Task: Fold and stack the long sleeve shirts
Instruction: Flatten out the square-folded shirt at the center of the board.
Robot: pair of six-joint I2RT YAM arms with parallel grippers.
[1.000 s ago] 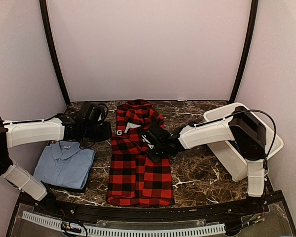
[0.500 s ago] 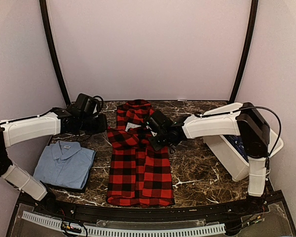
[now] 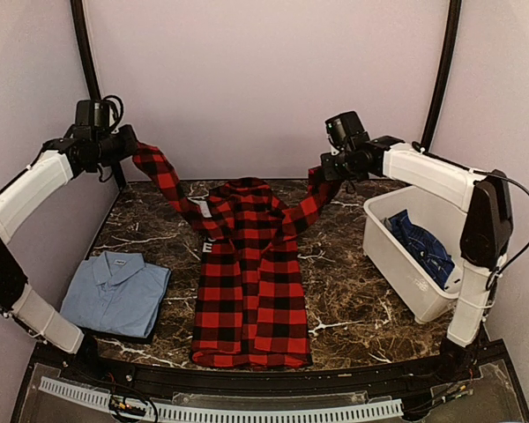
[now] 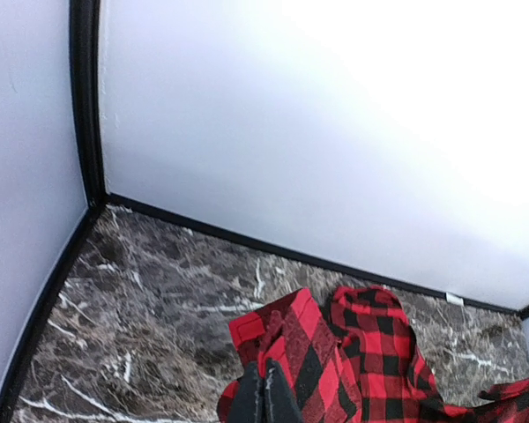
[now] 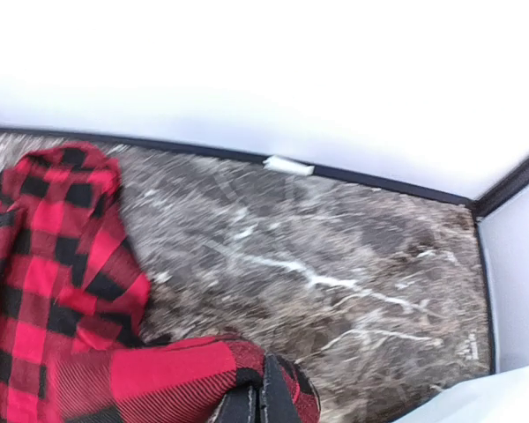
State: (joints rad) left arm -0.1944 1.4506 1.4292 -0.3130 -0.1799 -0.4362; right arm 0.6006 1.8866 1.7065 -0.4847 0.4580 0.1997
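1. Red-and-black checked shirt (image 3: 247, 291): the body lies lengthwise down the middle of the marble counter (image 3: 353, 304), collar toward the far wall, hem toward the arm bases.
2. Left claw (image 3: 130, 148): closed on the end of the left sleeve (image 3: 169, 187), high in the air near the far-left corner post. The sleeve runs in a slanting line from claw down to shoulder.
3. Right claw (image 3: 324, 167): closed on the end of the right sleeve (image 3: 301, 210), high in the air at the far right (the two sleeves together form a V above the shirt body).
4. Wrist views: the left fingers (image 4: 247, 401) and the right fingers (image 5: 278, 397) are each pressed together with checked cloth bunched at the tips.
5. Light blue shirt (image 3: 116, 293): folded, collar uppermost, on the left side of the counter, beside the checked shirt and not touching it.
6. Dark blue patterned shirt (image 3: 420, 245): crumpled inside the white bin (image 3: 397, 269) at the right edge of the counter.
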